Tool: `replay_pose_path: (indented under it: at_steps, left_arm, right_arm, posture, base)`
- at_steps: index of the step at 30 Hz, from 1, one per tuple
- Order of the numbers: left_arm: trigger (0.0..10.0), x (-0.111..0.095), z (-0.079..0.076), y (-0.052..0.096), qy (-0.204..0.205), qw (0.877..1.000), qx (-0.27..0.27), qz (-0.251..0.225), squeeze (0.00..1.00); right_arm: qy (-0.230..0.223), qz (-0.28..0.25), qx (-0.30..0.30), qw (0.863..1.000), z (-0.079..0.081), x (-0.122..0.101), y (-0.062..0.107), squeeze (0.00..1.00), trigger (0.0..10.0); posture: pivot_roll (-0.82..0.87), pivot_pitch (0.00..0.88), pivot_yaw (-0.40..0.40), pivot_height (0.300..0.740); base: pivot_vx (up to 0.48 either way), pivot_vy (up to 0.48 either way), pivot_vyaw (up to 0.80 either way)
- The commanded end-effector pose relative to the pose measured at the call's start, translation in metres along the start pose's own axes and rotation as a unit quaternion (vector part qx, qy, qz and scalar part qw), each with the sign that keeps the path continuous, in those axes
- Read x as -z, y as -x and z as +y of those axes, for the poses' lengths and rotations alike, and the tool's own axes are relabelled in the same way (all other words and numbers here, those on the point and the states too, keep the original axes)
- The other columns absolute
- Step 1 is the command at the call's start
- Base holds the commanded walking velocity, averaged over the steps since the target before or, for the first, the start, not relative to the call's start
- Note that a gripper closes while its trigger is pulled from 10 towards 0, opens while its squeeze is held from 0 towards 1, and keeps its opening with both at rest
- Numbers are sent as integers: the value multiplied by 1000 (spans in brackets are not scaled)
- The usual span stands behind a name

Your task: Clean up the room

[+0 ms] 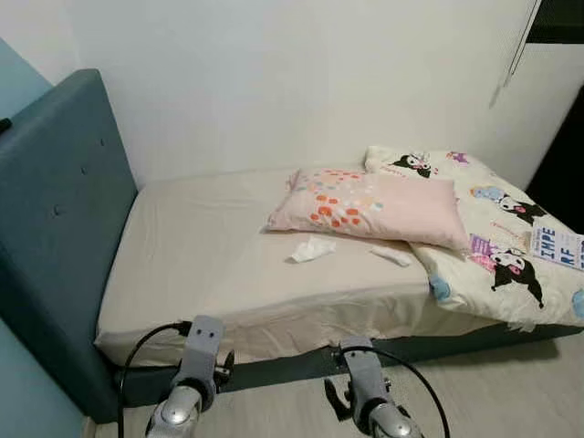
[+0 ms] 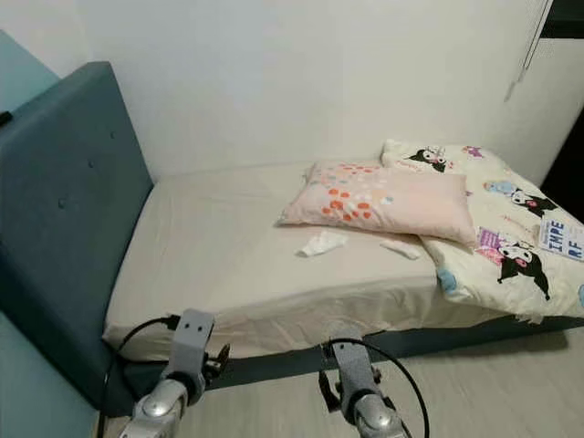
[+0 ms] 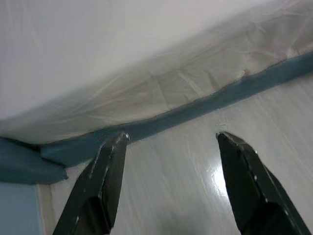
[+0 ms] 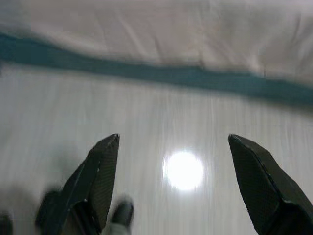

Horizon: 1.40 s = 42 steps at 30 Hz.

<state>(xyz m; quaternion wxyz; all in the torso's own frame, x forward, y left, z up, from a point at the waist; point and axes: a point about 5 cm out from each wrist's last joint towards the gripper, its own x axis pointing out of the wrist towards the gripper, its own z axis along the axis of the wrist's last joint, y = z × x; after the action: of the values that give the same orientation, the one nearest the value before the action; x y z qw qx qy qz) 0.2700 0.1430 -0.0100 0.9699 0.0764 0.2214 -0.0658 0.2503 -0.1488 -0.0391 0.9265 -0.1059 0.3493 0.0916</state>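
bed [image 1: 210, 265]: low frame, cream fitted sheet, kinda wrinkly and loose along the near edge, with the teal base showing as a strip under it
headboard [image 1: 55, 210]: teal fabric, padded, buttoned, stands tall on the left
pillow [image 1: 374, 208]: soft pink rectangle with orange and blue dots, lying flat towards the far right of the mattress
duvet [image 1: 511, 246]: cream with black cartoon characters, bunched on the right side, the pillow's right end overlaps it
tissue [image 1: 312, 248]: crumpled white wad on the sheet, just in front of the pillow
second scrap [image 1: 392, 255]: smaller white piece, right of the first, close to the duvet edge
paper [image 1: 555, 245]: white sheet with big blue letters, on the duvet at the far right
floor [image 1: 493, 392]: pale wood-look planks, glossy, a lamp glare shows in the wrist views
left tool [image 3: 168, 183]: fingers spread wide, nothing between them, low by the near left corner of the bed
right tool [image 4: 173, 188]: also spread apart and empty, above the floor short of the bed base
open room: left half of the mattress is bare sheet; floor runs along the near side of the bed
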Motion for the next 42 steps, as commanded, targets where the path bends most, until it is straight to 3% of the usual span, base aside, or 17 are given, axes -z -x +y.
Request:
replay_pose_path:
  at_steps: [1, 5, 8, 13, 22, 33, 42]
  left_arm:
    - [10000, 19, -3, 3, -21, 998, 14, 51, 0]
    - [10000, 26, -6, 4, -24, 997, 23, 66, 0]
    - [10000, 40, -9, 9, 0, 995, 26, 99, 0]
    - [10000, 48, -19, 12, -10, 991, 50, 121, 0]
    - [10000, 48, -20, 11, 0, 991, 47, 124, 0]
    - [10000, 59, -22, 15, -24, 984, 74, 158, 0]
    - [10000, 51, -20, 12, -12, 991, 58, 123, 0]
  right_arm:
    - [5, 53, 0, 999, 1, 17, 1, 0, 10000]
    - [4, 71, -7, 997, 4, 24, 2, 0, 10000]
    - [-20, 110, -11, 994, 9, 41, 5, 0, 10000]
    - [-23, 137, -12, 990, 12, 54, 8, 0, 10000]
    - [-49, 139, -10, 989, 12, 52, 7, 0, 10000]
    - [-31, 175, -19, 984, 15, 62, 10, 0, 10000]
    - [-38, 141, -11, 989, 13, 54, 8, 0, 10000]
  posture:
    - [-26, 0, -28, 740]
    - [-35, 0, -19, 740]
    - [-38, 0, -8, 740]
    - [-38, 3, -6, 740]
    - [-35, 14, -12, 740]
    - [-44, 17, -4, 740]
    - [-48, 27, 2, 740]
  base:
    - [0, 0, 0]
    - [0, 0, 0]
    - [0, 0, 0]
    - [0, 0, 0]
    - [0, 0, 0]
    - [0, 0, 0]
    - [0, 0, 0]
